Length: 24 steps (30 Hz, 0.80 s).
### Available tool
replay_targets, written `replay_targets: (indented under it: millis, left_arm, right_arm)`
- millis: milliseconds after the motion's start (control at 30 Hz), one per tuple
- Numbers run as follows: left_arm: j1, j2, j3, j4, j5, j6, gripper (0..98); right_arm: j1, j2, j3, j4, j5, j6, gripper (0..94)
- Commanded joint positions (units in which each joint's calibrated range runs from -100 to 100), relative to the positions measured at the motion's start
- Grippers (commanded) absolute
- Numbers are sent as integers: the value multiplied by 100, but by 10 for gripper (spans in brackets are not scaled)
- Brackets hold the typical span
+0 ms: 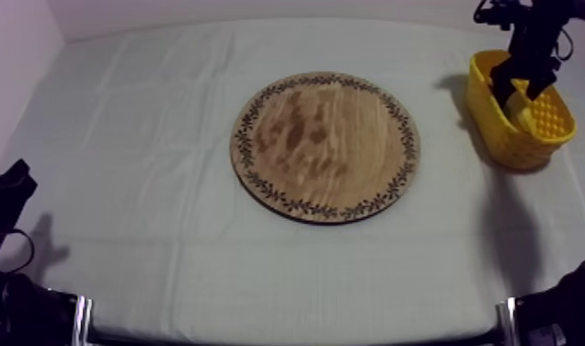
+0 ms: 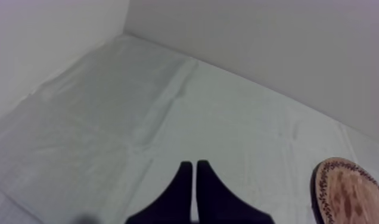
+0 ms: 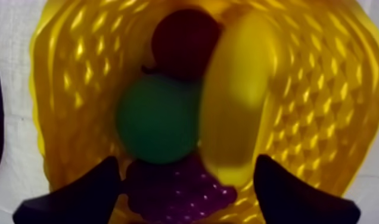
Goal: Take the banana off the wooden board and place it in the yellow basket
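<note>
The soft yellow toy banana lies inside the yellow plastic lattice basket, lengthways against one wall, touching the round green toy pear beside it, with the small dark red fruit at the far end and the purple bunch of toy grapes nearest the fingers. The right gripper hangs directly above this pile with its two black fingers spread wide and nothing clasped between them, so the drop looks done and what remains, as I judge it, is a clean exit. To do that well, the gripper should rise straight up, fingers kept apart, until the tips are clear of the basket's rim before any sideways travel; a slanted pull could catch the lattice wall and tip or drag the basket, which looks light. In the top view the basket sits at the upper right of the frame with the right gripper dipping into its mouth, and the round wooden board with the patterned rim lies bare in the middle of the cloth-covered desk. The left gripper rests at the lower left, fingers pressed together on nothing, well away from the work.
</note>
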Motion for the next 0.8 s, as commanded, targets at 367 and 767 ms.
replay_targets:
  millis: [367,767]
  left_arm:
    - [1,0,-1,0,-1,0,1]
    - [1,0,-1,0,-1,-1,1]
  right_arm:
    - [56,-642,290,-90,-82,-69,784]
    - [169,-2236,1181,-302,-647,-300,454]
